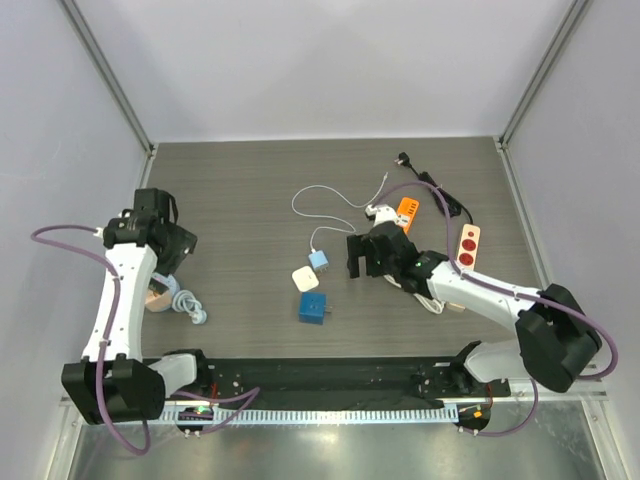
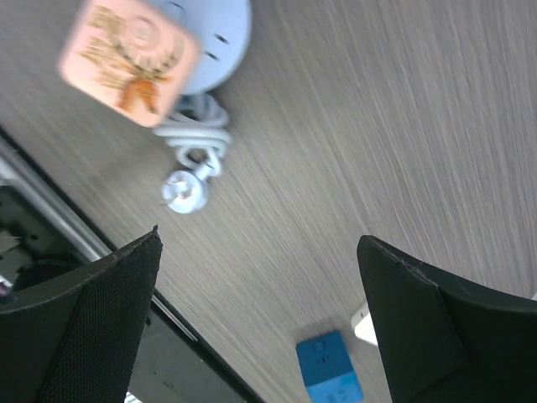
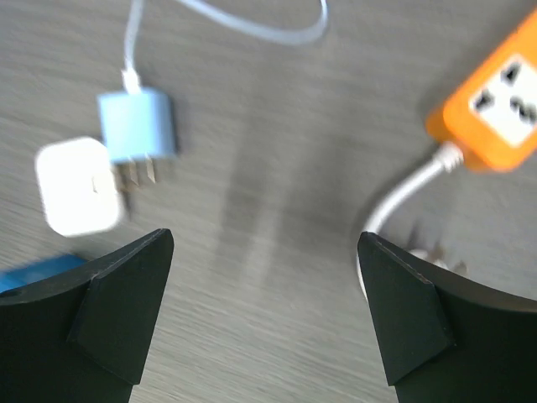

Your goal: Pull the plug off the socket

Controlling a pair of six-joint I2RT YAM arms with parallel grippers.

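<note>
A peach square plug (image 2: pixel 130 63) sits on a round light-blue socket (image 2: pixel 220 34) at the table's left; in the top view the plug (image 1: pixel 157 297) lies just below my left gripper (image 1: pixel 166 252). My left gripper (image 2: pixel 258 243) is open and empty, above bare table to the right of the plug. My right gripper (image 1: pixel 362 262) is open and empty mid-table. In the right wrist view my right gripper (image 3: pixel 265 239) hangs over bare table. Left of it lie a light-blue charger (image 3: pixel 137 126) with bare prongs and a white cube adapter (image 3: pixel 77 186).
A coiled white cable (image 2: pixel 197 134) lies by the round socket. A blue cube socket (image 1: pixel 313 307) lies mid-table near the front rail (image 1: pixel 330 375). An orange power strip (image 1: pixel 407 212), a beige strip with red outlets (image 1: pixel 467 245) and a black cable (image 1: pixel 440 195) lie at the right.
</note>
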